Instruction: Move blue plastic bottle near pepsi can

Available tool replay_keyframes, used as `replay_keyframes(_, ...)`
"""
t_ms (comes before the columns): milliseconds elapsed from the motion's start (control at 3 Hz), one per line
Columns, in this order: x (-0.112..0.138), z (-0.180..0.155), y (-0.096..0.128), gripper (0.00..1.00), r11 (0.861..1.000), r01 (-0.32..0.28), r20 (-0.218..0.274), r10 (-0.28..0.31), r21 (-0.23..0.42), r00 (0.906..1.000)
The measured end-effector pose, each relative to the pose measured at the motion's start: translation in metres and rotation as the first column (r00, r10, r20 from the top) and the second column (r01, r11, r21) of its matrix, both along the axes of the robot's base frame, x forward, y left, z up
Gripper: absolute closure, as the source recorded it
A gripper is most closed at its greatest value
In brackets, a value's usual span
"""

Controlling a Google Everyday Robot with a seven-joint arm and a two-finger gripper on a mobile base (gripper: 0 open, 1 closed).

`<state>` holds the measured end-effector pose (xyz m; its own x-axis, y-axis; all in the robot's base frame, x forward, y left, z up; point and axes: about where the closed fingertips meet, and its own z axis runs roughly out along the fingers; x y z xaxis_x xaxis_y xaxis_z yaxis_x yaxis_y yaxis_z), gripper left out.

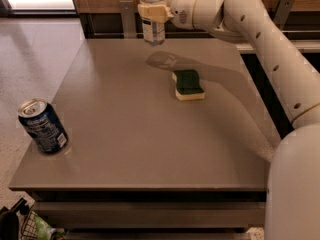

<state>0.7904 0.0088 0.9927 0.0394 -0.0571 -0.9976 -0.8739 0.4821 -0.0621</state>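
The pepsi can (42,128) stood at the front left corner of the desk (130,149), my target. At the far edge my tool (151,11) gripped the blue plastic bottle (153,31) upright, apparently clear of the surface for carrying; 1 sponge (188,84) lay further right

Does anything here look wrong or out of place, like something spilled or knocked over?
Nothing spilled or toppled. The bottle hangs above the table, clamped in the gripper at the far edge. The can stands close to the left edge; the sponge lies flat.
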Motion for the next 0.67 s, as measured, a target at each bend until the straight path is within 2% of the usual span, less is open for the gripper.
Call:
replay_keyframes(333,-0.051,0.037,-0.017,1.0,1.0,-0.024,0.038,0.023,0.015,0.999)
replay_keyframes(667,-0.085,0.055,-0.022,1.0,0.999,-0.037,0.068,0.035,0.029,0.9971)
